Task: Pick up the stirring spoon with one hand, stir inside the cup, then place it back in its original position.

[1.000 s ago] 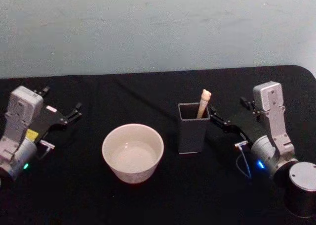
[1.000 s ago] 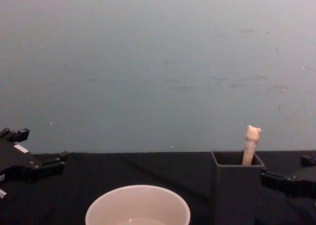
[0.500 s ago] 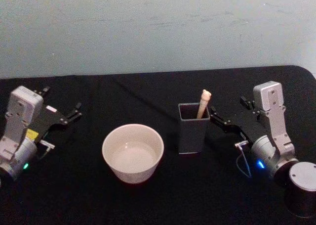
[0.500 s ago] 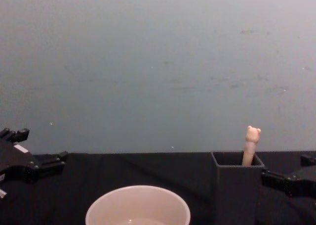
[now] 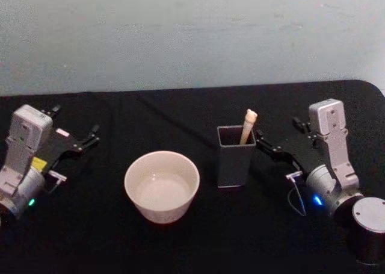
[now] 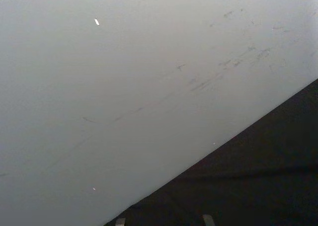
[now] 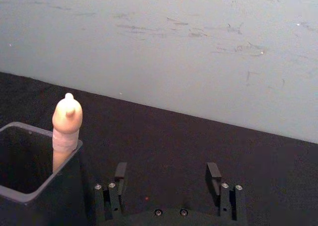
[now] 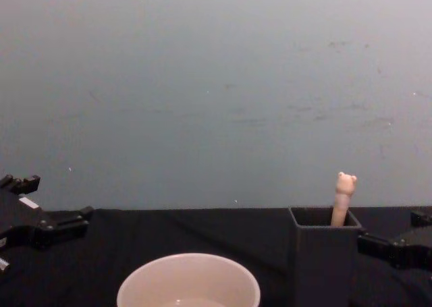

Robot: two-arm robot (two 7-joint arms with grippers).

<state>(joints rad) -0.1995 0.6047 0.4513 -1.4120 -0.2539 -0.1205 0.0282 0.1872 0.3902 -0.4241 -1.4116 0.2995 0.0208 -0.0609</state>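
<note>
On the black-draped table, from left to right: your left gripper (image 5: 91, 136) sits parked near the table's left edge, fingers parted and empty; the wide round cream-white cup (image 5: 161, 185) stands left of centre; beside it rises the tall dark grey square holder (image 5: 234, 155), with the beige bear-topped stirring spoon (image 5: 247, 126) upright inside, leaning on the wall nearest your right arm. Your right gripper (image 5: 263, 143) hovers just beside that wall, jaws wide apart and holding nothing (its fingers (image 7: 120, 171) show spread in the wrist view).

Expect the spoon to be light, stiff and thin, likely to pivot or slip in a loose pinch. Take it on the exposed handle just below the bear head, since the bowl is hidden inside the holder.

Compared with a second ago, almost nothing differs: both grippers, cup and spoon sit where they were.
</note>
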